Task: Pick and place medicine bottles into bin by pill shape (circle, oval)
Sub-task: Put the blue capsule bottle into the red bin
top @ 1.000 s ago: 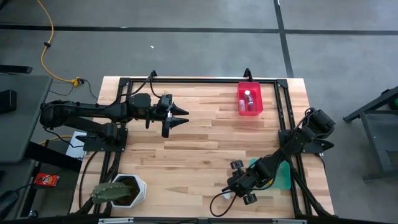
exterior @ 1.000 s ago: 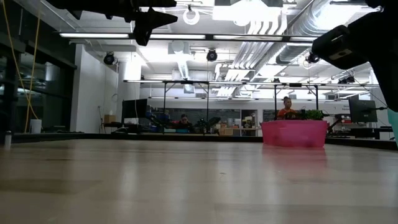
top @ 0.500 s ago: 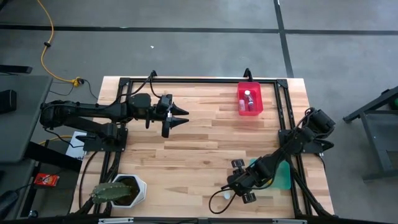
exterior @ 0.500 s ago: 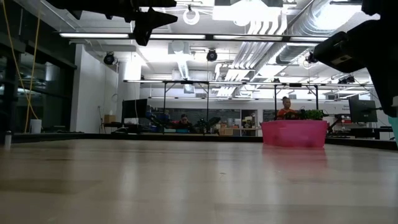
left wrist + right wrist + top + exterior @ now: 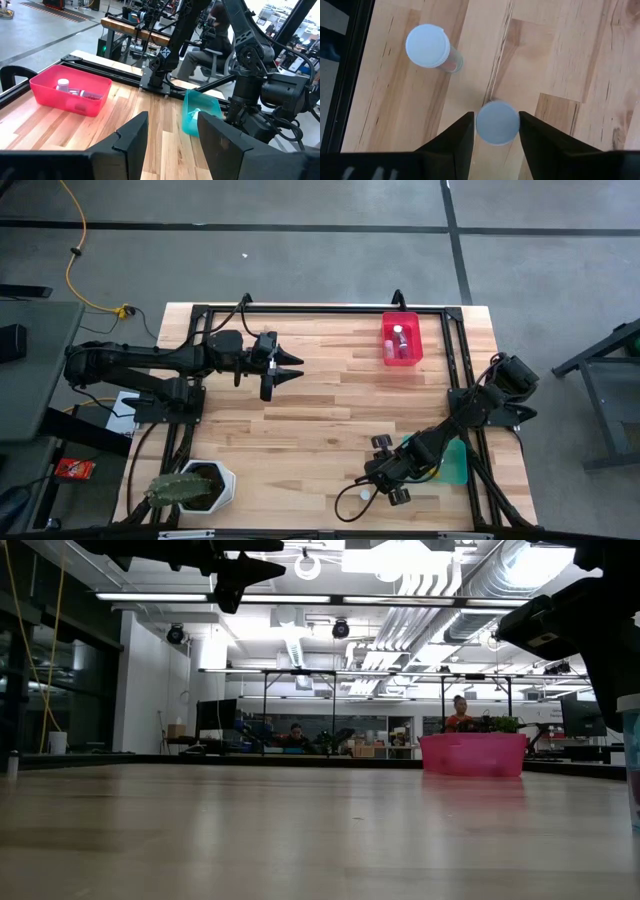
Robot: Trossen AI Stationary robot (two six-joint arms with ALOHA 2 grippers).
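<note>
My right gripper (image 5: 497, 137) hangs near the table's near edge (image 5: 375, 480), fingers pointing down, shut on a medicine bottle whose white round cap (image 5: 497, 122) shows between them. A second bottle (image 5: 431, 49) with a white cap and an orange-tinted body stands on its base on the wood close by; its cap also shows in the high view (image 5: 366, 493). Two or three more bottles (image 5: 398, 340) lie in the red bin (image 5: 414, 355). My left gripper (image 5: 290, 370) is open and empty, high above the table's far left part. My right gripper pinches the bottle between its two fingers (image 5: 457, 135), just below the cap's rim (image 5: 481, 122). The fingers come from above, pointing down. The bottle is upright. Whether its base is on the wood or lifted clear, I cannot tell.
A teal bin (image 5: 457, 465) stands by the right arm at the near right, also in the left wrist view (image 5: 200, 112). A white pot with a cactus (image 5: 195, 485) stands at the near left. Black frame rails (image 5: 460, 370) run along the table's edges. People sit beyond the table (image 5: 460, 715).
My right gripper has shifted a little over the near edge of the table. In the low view a bottle with a pale cap has come into sight at the right edge below that arm.
</note>
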